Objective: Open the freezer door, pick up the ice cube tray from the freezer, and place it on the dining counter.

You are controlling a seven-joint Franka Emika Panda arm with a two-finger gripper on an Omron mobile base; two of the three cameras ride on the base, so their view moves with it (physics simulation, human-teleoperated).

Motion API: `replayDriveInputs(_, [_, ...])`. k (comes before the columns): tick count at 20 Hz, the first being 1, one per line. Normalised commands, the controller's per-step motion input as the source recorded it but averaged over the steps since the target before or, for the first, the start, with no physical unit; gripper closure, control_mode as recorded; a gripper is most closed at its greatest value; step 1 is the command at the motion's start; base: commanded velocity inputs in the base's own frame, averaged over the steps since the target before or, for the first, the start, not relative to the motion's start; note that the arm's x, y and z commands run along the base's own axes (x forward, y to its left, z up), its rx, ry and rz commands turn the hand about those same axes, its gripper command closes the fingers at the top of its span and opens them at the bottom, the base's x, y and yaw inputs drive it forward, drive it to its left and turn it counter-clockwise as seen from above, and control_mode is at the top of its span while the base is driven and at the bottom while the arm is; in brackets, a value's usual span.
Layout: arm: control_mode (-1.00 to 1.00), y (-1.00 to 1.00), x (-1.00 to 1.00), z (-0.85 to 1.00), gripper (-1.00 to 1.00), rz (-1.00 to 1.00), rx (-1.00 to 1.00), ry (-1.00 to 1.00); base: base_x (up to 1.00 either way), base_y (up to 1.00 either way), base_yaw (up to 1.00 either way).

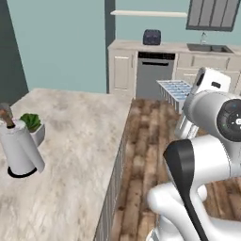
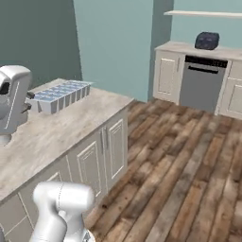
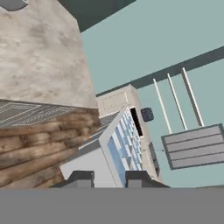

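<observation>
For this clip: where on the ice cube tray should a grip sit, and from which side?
On one short end wall, coming in along its length, as the gripper does now: the ice cube tray is long and shallow, and its height fits between half-open jaws.

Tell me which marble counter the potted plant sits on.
The broad dining counter beside the arm holds the potted plant; the far worktop carries a toaster.

Pale blue-white tray point(image 1: 175, 89) with grid of square cells, level, held off the floor at right centre of left base view, beige marble bench point(image 1: 70, 141) at lower left
</observation>
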Motion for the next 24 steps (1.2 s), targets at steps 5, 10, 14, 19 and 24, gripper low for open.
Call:
replayDriveInputs(5, [1.0,0.0,0.0,0.0,1.0,0.0,0.0,0.0,-0.21,0.08,0.7])
replayDriveInputs(10, [1.0,0.0,0.0,0.0,1.0,0.0,0.0,0.0,-0.31,0.13,0.68])
replayDriveInputs(14, [1.0,0.0,0.0,0.0,1.0,0.0,0.0,0.0,-0.29,0.23,0.66])
replayDriveInputs(19, [1.0,0.0,0.0,0.0,1.0,0.0,0.0,0.0,-0.28,0.25,0.67])
replayDriveInputs(24, [1.0,0.0,0.0,0.0,1.0,0.0,0.0,0.0,-0.21,0.18,0.68])
